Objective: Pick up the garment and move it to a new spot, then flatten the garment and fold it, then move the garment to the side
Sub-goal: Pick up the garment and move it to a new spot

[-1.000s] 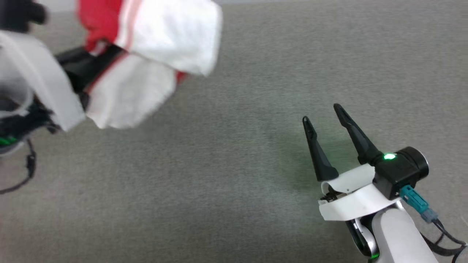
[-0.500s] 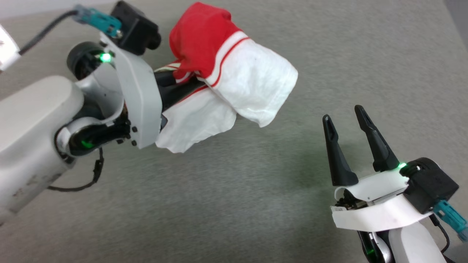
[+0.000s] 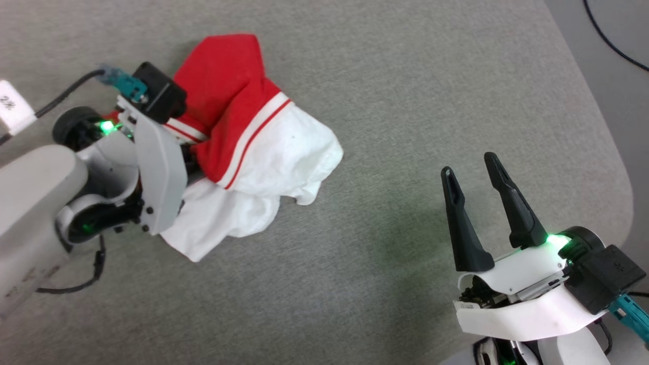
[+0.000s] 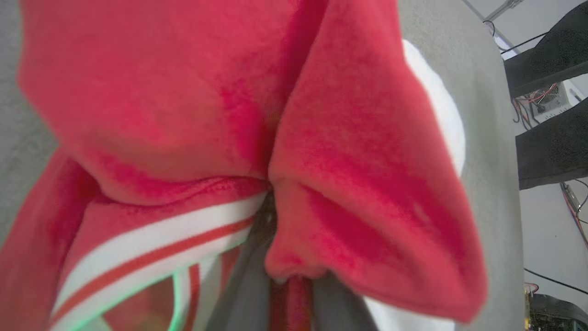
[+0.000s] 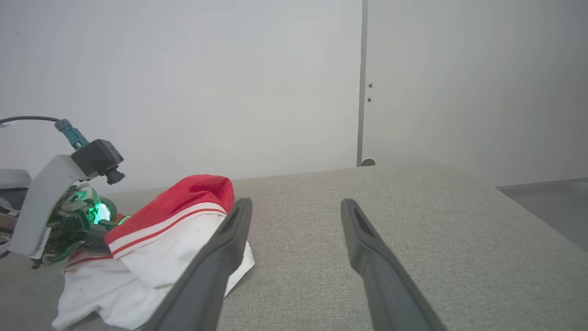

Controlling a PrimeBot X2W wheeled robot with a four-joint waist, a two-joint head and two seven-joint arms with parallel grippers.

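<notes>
Upper left, left pincer (image 4: pixel 282 276) clamps the bunched red-and-white T-shirt (image 3: pixel 238 116) on the bench (image 3: pixel 405 76); right pincer (image 3: pixel 469 167) gapes empty, lower right.

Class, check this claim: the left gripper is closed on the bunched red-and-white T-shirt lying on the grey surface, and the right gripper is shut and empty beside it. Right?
Not quite. The right gripper is open, its fingers spread with nothing between them, as the right wrist view shows. The left gripper is indeed closed on the T-shirt, bunched on the grey surface.
</notes>
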